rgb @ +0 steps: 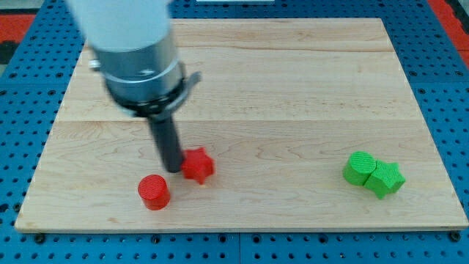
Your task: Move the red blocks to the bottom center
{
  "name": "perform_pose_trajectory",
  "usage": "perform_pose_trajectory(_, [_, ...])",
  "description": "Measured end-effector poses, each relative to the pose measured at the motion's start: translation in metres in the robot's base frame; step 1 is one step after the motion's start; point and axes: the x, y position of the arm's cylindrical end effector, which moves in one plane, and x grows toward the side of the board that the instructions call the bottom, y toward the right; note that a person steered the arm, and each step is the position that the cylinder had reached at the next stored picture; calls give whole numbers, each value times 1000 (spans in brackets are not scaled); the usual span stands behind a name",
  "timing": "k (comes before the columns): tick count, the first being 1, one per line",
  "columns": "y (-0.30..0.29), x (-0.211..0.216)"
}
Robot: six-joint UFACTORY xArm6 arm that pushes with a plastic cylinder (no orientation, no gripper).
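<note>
A red star-shaped block [198,165] lies on the wooden board [293,88] at the lower left of centre. A red round block [154,192] lies below and to the left of it, near the board's bottom edge. My tip [173,169] stands right against the left side of the red star block, above and to the right of the red round block. The rod hangs from a large grey arm body at the view's top left.
A green round block [360,168] and a green star-shaped block [387,178] touch each other at the lower right of the board. A blue perforated table surrounds the board.
</note>
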Motion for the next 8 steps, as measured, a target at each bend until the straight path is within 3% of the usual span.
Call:
perform_pose_trajectory(2, [-122, 58])
perform_pose_trajectory(3, [-115, 82])
perform_pose_trajectory(4, [-41, 57])
perform_pose_trajectory(5, [2, 63])
perform_pose_trajectory(8, [-10, 74])
